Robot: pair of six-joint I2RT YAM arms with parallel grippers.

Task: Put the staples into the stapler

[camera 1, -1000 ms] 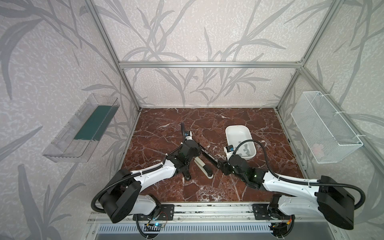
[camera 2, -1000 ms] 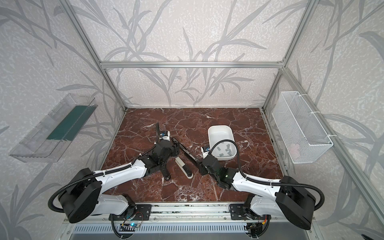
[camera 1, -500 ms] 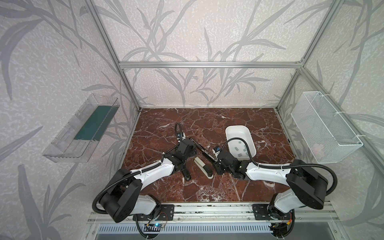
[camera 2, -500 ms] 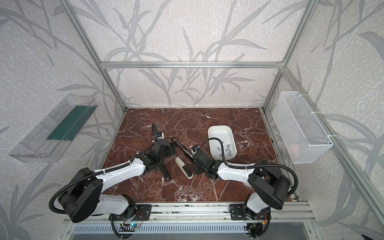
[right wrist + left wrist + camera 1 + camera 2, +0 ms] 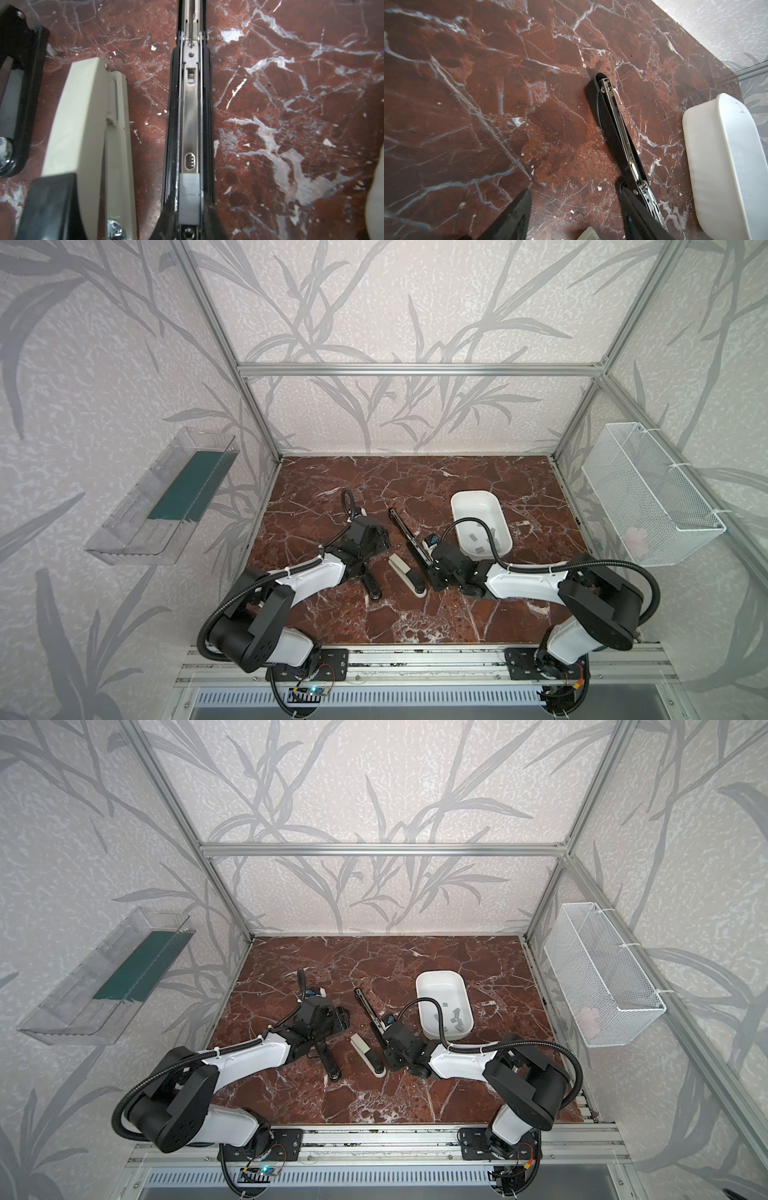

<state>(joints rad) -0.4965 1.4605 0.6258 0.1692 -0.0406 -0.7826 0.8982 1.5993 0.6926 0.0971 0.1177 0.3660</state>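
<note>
Directly over the near end of the stapler hangs the right pincer [image 5: 436, 578], pointing down. Its fingers are not plain in any view, so I cannot tell whether they are pinching anything. Under it, in the right wrist view, is one short flat grey metal staple strip [image 5: 189, 199]. It lies lengthwise in the bright steel channel of the long black plastic stapler [image 5: 190, 124]; fully seated or only resting on the rail, cannot tell. The stapler is swung open flat on the red-brown marble-patterned table [image 5: 374, 489], cover arm thrown away from the robot. Evidently this turns the channel up so a strip can drop in from above. Just beside it, apart and roughly parallel, lies a cream plastic stapler-shaped piece [image 5: 83, 124], not in play. Beyond that, the left pincer [image 5: 574, 188] is spread wide, with only bare table between its fingers. One finger [image 5: 633, 214] overlaps the stapler near the hinge; touching or just beside, cannot tell. If touching, it is likely a brace against sliding. Further out, on the right arm's side, a white rounded plastic tub [image 5: 469, 512] holds the other grey staples [image 5: 459, 1027], loose on its floor. It stands near the stapler, a short reach for the loading arm. Judgement: the strip is lined up with the channel, and pressing it home and closing the cover is what's left.
</note>
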